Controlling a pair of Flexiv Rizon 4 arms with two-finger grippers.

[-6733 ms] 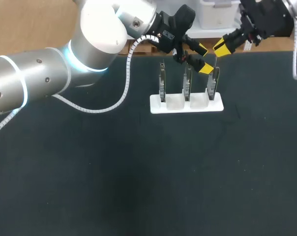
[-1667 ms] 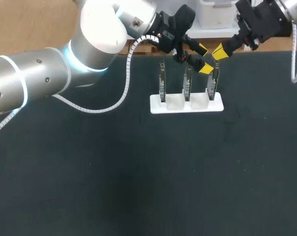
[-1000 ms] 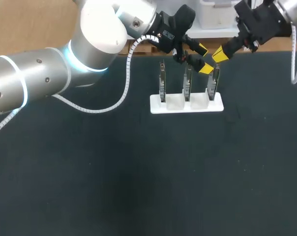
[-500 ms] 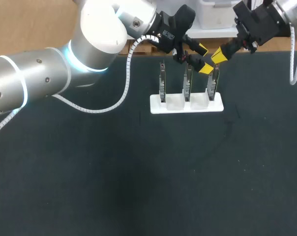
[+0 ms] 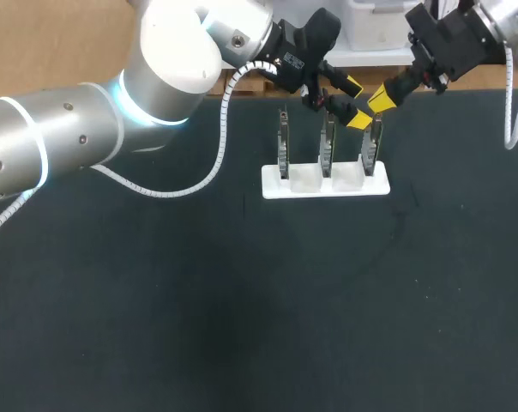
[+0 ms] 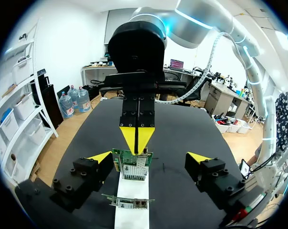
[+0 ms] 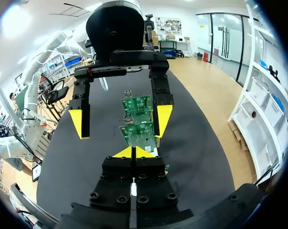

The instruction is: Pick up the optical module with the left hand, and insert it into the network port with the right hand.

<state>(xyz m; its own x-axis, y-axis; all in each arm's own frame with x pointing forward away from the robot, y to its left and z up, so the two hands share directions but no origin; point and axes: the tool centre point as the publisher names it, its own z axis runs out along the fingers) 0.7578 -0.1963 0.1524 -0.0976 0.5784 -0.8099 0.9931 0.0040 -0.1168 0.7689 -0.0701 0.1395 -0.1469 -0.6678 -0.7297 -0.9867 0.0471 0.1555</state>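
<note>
Your white slotted plastic rack (image 5: 306,181) holds three upright green circuit boards (image 5: 326,148); the left gripper (image 5: 354,103) stands spread, and the right gripper (image 5: 382,96) is pinched together.

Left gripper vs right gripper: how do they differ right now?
The left gripper has its fingers spread wide; the right gripper has its fingers pressed together. The left gripper's fingers flank the end circuit board; the right gripper points at that board's top edge. Both have yellow tips.
</note>
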